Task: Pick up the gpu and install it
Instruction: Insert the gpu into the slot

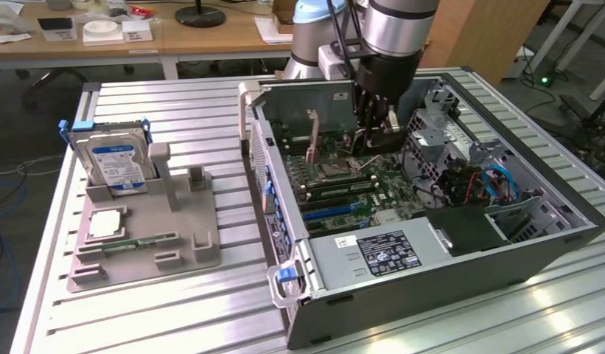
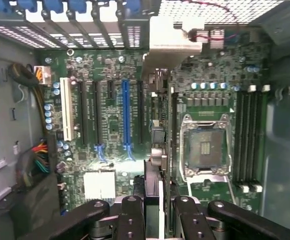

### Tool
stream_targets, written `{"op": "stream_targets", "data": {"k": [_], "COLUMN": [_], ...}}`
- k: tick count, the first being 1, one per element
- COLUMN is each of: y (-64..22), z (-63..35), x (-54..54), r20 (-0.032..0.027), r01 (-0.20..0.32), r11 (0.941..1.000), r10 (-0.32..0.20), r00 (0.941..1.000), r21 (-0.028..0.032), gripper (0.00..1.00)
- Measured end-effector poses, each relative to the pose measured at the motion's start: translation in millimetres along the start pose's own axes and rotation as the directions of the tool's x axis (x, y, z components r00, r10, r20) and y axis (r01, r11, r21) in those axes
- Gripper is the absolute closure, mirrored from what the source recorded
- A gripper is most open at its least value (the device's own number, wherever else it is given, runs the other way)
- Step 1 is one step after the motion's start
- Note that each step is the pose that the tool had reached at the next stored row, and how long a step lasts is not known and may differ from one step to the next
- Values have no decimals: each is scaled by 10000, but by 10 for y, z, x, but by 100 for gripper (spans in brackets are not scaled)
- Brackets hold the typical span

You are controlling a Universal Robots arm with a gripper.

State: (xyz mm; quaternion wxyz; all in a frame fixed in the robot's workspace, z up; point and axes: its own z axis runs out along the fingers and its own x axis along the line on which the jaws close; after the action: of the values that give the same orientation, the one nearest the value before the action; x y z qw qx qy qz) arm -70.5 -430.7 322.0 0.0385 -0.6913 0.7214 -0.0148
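Green on green: holding the gpu [image 2: 159, 135], a flat green circuit card with silver metal end bracket, edge-on in the black robot gripper [image 2: 158, 205], pinching it narrowly. Hanging inside the open grey metal computer case [image 1: 430, 302], over the green motherboard [image 2: 110, 130], between long blue slot [image 2: 126, 120] and square silver processor socket [image 2: 204, 145]. Apparently installing, seating unconfirmed; needing card edge squared to a slot, bracket meeting the case's rear wall. Reading nothing legible on the silver hard drive [image 1: 110, 158] with its blue-white label, nor on the black power-supply sticker [image 1: 386, 248].

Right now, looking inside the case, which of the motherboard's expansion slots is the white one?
The end slot, farthest from the CPU socket; the rest are black or blue.
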Motion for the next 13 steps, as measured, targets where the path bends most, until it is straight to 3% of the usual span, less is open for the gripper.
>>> {"op": "stream_targets", "data": {"k": [2,6,13], "y": [0,11,9], "z": [13,50,115], "x": [39,56,231], "r20": [-5,-17,-21], "r01": [-12,-35,-38], "r11": [10000,9997,9997], "r10": [12,34,37], "r00": [10000,10000,10000], "r21": [-23,-232,-250], "gripper": [72,72,72]}}
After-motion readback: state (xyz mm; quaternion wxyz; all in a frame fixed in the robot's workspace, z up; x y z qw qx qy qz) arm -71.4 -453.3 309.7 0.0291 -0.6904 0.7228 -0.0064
